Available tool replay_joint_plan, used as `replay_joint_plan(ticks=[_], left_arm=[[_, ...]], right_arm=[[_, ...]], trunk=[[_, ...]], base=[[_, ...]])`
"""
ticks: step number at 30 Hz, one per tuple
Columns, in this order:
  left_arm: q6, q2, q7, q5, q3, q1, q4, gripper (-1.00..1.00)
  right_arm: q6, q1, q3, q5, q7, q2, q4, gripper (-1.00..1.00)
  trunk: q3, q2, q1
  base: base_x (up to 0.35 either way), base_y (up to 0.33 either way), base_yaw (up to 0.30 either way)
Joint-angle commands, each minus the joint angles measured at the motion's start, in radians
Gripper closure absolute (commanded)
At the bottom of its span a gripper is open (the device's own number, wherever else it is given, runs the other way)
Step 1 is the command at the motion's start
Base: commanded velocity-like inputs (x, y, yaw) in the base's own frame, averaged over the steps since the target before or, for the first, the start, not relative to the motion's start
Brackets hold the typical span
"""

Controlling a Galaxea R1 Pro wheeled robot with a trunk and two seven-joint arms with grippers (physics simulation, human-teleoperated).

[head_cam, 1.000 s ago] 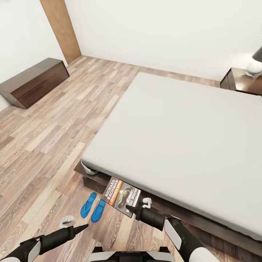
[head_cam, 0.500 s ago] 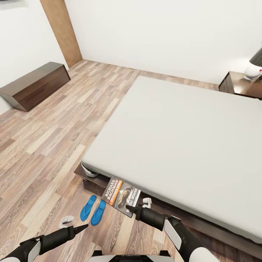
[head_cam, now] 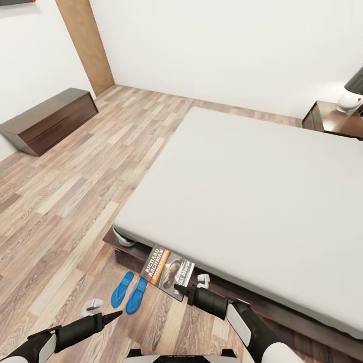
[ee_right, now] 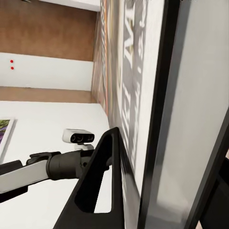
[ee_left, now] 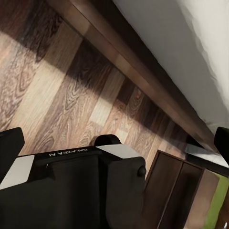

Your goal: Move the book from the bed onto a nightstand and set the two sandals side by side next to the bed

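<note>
The book (head_cam: 168,270) is clamped at its lower edge in our right gripper (head_cam: 182,291), held over the floor beside the bed (head_cam: 242,196), near both sandals (head_cam: 129,290). Thick, stiff; grip by the spine. Left gripper (head_cam: 112,315): state unclear.

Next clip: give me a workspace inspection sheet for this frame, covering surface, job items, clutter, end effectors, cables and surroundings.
Surface: wood-plank floor; bed with bare grey mattress.
Job items: book held in the right end effector, off the mattress; two blue sandals side by side on the floor near the bed corner; nightstand beyond the bed.
Clutter: nothing seen.
End effectors: right shut on the book; left end effector holds nothing, low over the floor, open or shut unclear.
Cables: nothing seen.
Surroundings: white walls, long low cabinet, lamp on the nightstand.
</note>
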Motion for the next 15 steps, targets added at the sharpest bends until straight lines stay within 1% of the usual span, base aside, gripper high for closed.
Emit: replay_joint_plan(ticks=[1, 12, 14, 15], left_arm=[[0.009, 0.000, -0.006, -0.009, 0.009, 0.000, -0.001, -1.00], [0.009, 0.000, -0.006, -0.009, 0.009, 0.000, -0.001, -1.00], [0.009, 0.000, -0.006, -0.009, 0.008, 0.000, -0.001, -1.00], [0.009, 0.000, -0.006, -0.009, 0.008, 0.000, -0.001, -1.00]], right_arm=[[0.009, 0.000, 0.003, -0.011, 0.000, 0.000, -0.001, 1.00], [0.008, 0.000, 0.002, -0.010, 0.000, -0.003, -0.001, 1.00], [0.009, 0.000, 0.001, -0.009, 0.001, -0.011, -0.001, 1.00], [0.009, 0.000, 0.001, -0.009, 0.001, -0.026, -0.001, 1.00]], trunk=[[0.000, -0.001, 0.000], [0.017, -0.001, 0.000], [0.020, -0.001, 0.000], [0.022, -0.001, 0.000]], base=[[0.000, 0.000, 0.000], [0.000, 0.000, 0.000], [0.000, 0.000, 0.000], [0.000, 0.000, 0.000]])
